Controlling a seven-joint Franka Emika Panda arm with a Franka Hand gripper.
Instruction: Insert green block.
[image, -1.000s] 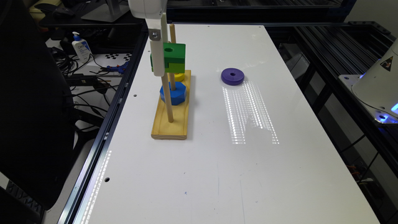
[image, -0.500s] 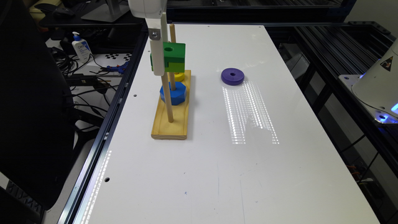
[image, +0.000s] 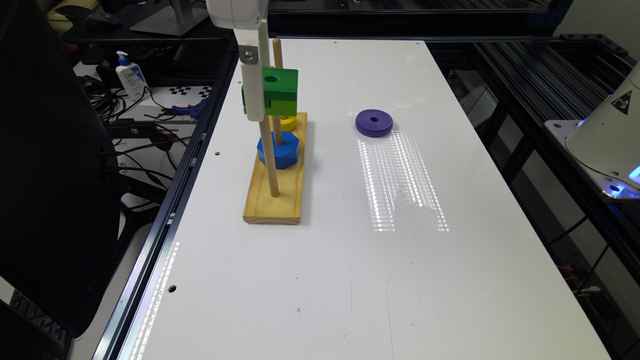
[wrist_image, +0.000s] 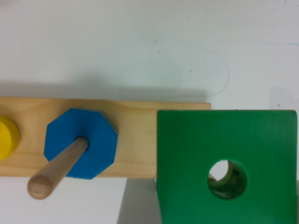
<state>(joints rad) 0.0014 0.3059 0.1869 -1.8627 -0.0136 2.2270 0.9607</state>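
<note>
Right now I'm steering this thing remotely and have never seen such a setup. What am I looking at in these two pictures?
One picture looks at the white table from outside; the other comes from a camera on the robot arm's wrist, looking down. The white part reaching down is the arm's gripper, carrying the green block, whose centre hole shows in the wrist view. On the table lies a wooden base with upright pegs. The blue octagonal block sits on the middle peg, a yellow piece on the one behind. The nearest peg is bare. A purple disc lies loose beside the base.
</note>
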